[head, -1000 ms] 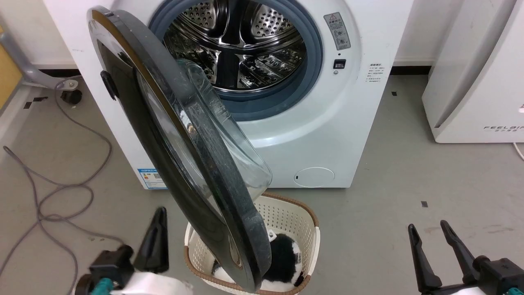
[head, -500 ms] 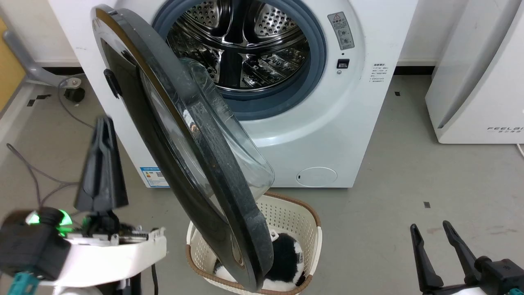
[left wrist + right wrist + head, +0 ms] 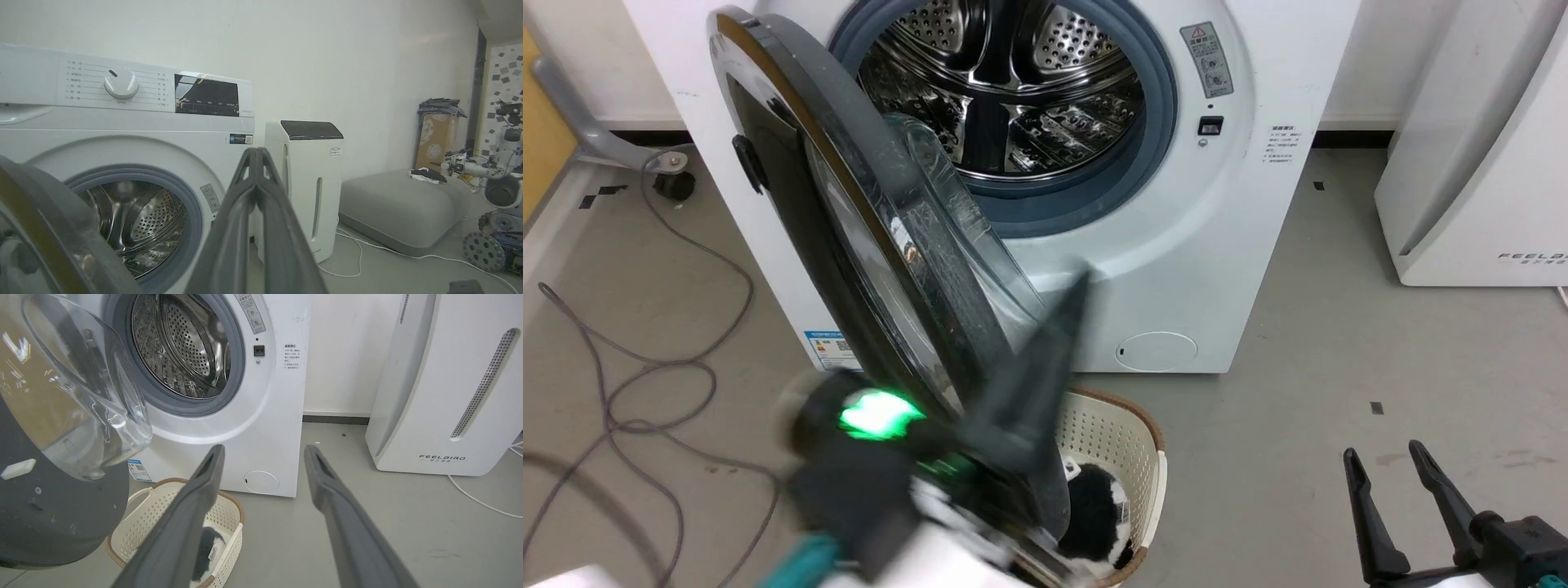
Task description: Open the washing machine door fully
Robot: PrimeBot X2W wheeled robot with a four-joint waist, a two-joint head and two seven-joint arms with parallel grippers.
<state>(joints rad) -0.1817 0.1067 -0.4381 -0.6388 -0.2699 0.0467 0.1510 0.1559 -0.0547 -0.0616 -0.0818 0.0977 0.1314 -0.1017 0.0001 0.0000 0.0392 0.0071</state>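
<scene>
Washing machine door (image 3: pixel 792 220) stands partway open, hinged at the washing machine's (image 3: pixel 1176 269) left, nearly edge-on to head cam. Its lower rim is over a cream basket (image 3: pixel 1131 441) on the floor. Left hand (image 3: pixel 1076 298), blurred, fingers together on nothing, is in front of the door's glass bowl; contact can't be told. Right hand (image 3: pixel 1384 457) low at right, fingers apart, empty.

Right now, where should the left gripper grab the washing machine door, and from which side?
On the washing machine door, take the rim at its free edge, above the basket, probably from the drum side with the left gripper. It stands half open, hinged on the left; the glass bowl bulges inward, hard to pinch.
</scene>
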